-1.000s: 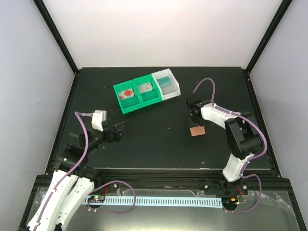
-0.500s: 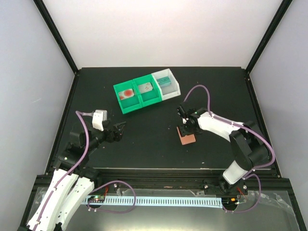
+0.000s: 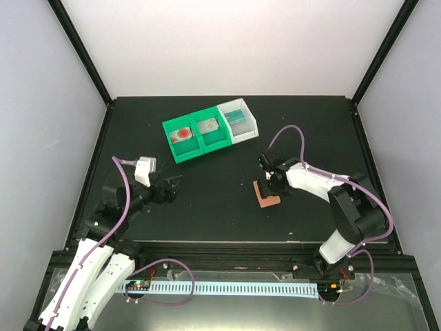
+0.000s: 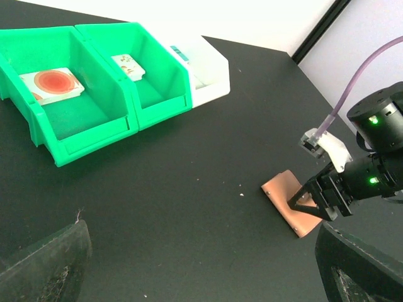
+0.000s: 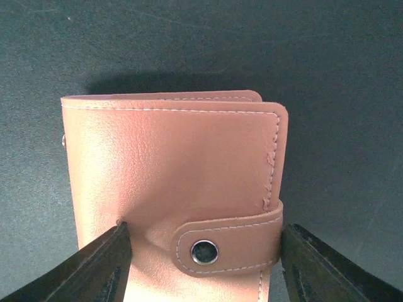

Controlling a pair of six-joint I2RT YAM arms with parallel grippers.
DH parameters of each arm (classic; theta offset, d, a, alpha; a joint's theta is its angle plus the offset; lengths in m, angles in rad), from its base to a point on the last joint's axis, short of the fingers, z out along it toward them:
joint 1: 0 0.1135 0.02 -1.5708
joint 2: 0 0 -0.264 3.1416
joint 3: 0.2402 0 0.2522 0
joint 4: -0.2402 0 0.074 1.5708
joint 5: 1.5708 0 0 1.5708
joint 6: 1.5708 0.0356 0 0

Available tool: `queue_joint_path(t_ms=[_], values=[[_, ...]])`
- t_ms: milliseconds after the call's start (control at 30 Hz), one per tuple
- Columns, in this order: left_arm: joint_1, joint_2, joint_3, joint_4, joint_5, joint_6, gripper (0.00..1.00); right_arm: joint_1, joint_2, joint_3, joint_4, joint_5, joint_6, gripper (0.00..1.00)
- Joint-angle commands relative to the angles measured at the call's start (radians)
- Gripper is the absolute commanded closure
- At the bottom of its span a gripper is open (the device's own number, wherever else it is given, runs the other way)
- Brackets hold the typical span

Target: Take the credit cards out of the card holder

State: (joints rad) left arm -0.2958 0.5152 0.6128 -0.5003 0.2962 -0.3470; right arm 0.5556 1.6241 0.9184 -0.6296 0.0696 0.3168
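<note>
While card holder (image 5: 170, 182) lies closed | right hand (image 5: 201, 229) splayed atop | left hand (image 3: 176, 183) released

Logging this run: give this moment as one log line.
right gripper open over card holder | card holder snapped shut, lying flat | left gripper open, far left | three small boxes in bins

Clearance: black tabletop (image 3: 213, 207)
Open between arms; obstructed far-centre by row of green-and-white plastic bins (image 3: 200, 150), centre-right by closed salmon leather card holder (image 3: 270, 201) under right gripper (image 3: 267, 186).
</note>
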Motion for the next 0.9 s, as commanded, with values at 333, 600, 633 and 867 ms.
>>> queue_joint_path(t_ms=[333, 600, 633, 867], values=[[0.004, 0.006, 0.019, 0.006, 0.041, 0.008, 0.02, 0.15, -0.015, 0.014, 0.023, -0.07, 0.132, 0.41], [0.006, 0.015, 0.016, 0.009, 0.041, 0.006, 0.02, 0.257, -0.045, 0.083, -0.08, 0.033, 0.183, 0.41], [0.005, 0.016, 0.016, 0.008, 0.041, 0.006, 0.02, 0.267, -0.049, 0.093, -0.091, 0.046, 0.187, 0.42], [0.004, -0.004, 0.015, 0.006, 0.03, 0.006, 0.02, 0.322, 0.002, 0.15, -0.134, 0.153, 0.208, 0.68]])
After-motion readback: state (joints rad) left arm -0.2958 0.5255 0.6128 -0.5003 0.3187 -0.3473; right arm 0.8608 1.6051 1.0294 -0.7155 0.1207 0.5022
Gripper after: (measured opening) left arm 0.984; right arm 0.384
